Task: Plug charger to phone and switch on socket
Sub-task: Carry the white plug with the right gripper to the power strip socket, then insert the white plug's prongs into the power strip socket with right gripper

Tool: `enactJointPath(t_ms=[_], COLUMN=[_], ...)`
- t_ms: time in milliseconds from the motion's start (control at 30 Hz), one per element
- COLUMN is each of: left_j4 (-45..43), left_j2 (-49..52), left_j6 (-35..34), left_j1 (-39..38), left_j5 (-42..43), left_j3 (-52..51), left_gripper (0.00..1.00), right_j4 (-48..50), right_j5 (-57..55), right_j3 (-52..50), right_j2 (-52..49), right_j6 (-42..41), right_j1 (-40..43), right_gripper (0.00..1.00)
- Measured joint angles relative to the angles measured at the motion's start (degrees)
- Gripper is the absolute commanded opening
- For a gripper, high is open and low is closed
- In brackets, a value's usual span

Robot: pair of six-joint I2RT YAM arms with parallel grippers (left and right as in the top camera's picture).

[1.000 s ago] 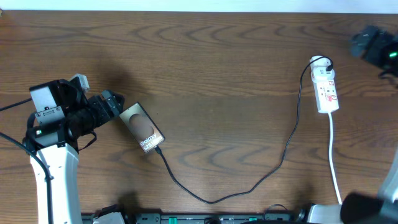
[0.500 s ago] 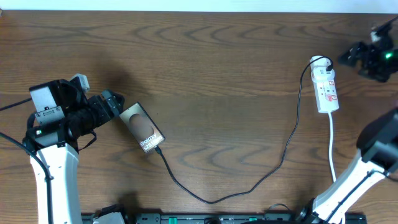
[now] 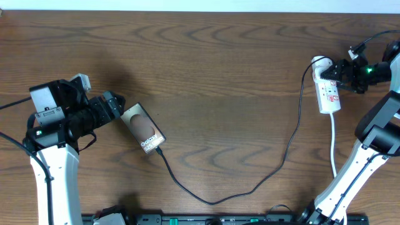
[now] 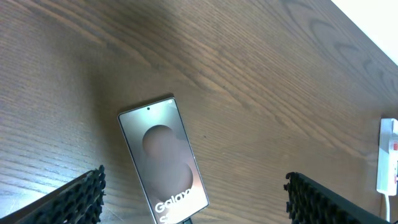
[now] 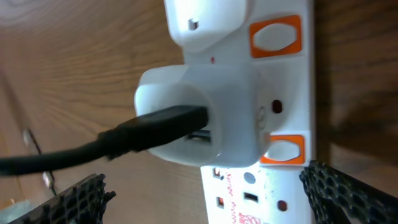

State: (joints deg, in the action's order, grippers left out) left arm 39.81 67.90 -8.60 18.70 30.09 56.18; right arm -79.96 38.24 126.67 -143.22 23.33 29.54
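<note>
The phone lies face up at the left, bronze face with "Galaxy" lettering, also in the left wrist view. The charger, a thin black cable, runs from the phone's lower end across the table to a white adapter in the socket, a white power strip. My left gripper is open beside the phone's upper end, with fingers either side of it in the wrist view. My right gripper is open, close over the strip's upper end, near its orange switches.
The strip's white lead runs down toward the front edge at the right. The strip also shows at the right edge of the left wrist view. The wooden table has a white border along its back.
My right gripper has moved left from the far right edge to the top of the power strip. The left arm, phone and cable have not moved.
</note>
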Motion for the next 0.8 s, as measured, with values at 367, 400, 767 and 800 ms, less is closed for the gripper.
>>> enactJointPath(t_ms=[367,400,767,800], left_j4=[-0.3,-0.3,-0.6,-0.7], left_j2=[1.3,1.6,5.1,5.1], left_j6=[0.1,0.1,0.1,0.1], left_j1=[0.0,0.0,0.0,0.0], left_j5=[0.0,0.0,0.0,0.0], left_j3=[0.0,0.0,0.0,0.0], left_gripper=[0.92,0.92,0.91,0.91], right_j4=[0.5,0.5,1.6,1.7], right_j5=[2.3,2.3,3.2,3.2], right_j3=[0.0,0.0,0.1,0.2], right_j2=[-0.2,-0.3,-0.3,-0.3], right_j6=[1.3,1.4,1.4,1.4], right_j1=[0.0,0.0,-0.8,-0.9], right_gripper=[0.99,0.99,0.99,0.99])
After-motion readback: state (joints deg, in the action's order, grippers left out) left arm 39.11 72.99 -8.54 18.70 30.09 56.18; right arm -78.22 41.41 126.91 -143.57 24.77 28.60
